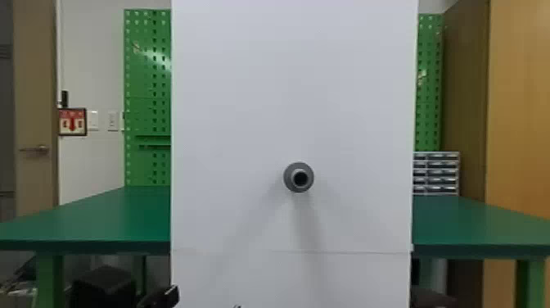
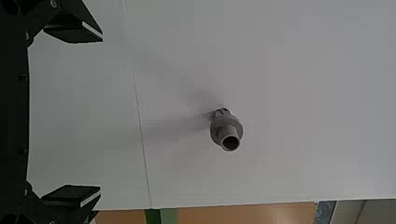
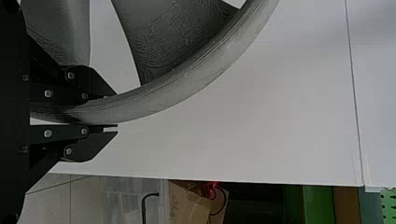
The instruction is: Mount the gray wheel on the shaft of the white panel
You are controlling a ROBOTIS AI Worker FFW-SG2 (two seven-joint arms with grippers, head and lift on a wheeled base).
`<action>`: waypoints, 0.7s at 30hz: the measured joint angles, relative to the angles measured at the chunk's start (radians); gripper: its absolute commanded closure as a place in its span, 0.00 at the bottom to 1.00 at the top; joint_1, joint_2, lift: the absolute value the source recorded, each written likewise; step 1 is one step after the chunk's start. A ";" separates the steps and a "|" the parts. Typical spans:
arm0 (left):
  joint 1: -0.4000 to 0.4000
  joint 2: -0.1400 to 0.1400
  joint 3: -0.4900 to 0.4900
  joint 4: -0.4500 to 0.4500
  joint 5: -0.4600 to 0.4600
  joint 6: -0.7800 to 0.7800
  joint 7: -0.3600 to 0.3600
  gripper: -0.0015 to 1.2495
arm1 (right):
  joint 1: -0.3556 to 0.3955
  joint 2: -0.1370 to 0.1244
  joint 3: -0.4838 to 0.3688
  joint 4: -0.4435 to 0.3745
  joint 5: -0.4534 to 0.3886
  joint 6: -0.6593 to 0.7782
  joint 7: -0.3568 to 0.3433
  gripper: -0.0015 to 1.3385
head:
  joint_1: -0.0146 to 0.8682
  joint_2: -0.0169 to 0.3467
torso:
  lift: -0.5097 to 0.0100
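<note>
While pinching the gray wheel (image 3: pixel 175 35) by its rim (image 3: pixel 187 89) in the right claw (image 3: pixel 116 110), likely freeing its middle, holds it below the shaft (image 1: pixel 292 176) of the white panel (image 1: pixel 262 82), with the left claw (image 2: pixel 101 114) spread, empty, lower left of that shaft

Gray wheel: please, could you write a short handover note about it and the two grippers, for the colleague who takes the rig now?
Left gripper: open and empty, before the white panel.
Right gripper: closed on the rim of the gray wheel.
Shaft: bare, sticking out of the panel.
Done: wheel gripped.
Still to do: line the wheel up with the shaft, slide it on, release.
</note>
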 measured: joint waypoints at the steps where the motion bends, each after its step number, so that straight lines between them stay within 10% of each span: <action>1: 0.000 0.000 0.000 0.000 0.000 0.000 0.000 0.10 | 0.001 0.004 -0.003 0.000 0.006 -0.001 0.000 0.96 | 0.06 0.15 | 0.04; 21: -0.001 0.000 -0.001 0.000 0.001 0.000 0.000 0.10 | 0.001 0.014 -0.003 0.003 0.033 -0.004 0.000 0.96 | 0.06 0.15 | 0.04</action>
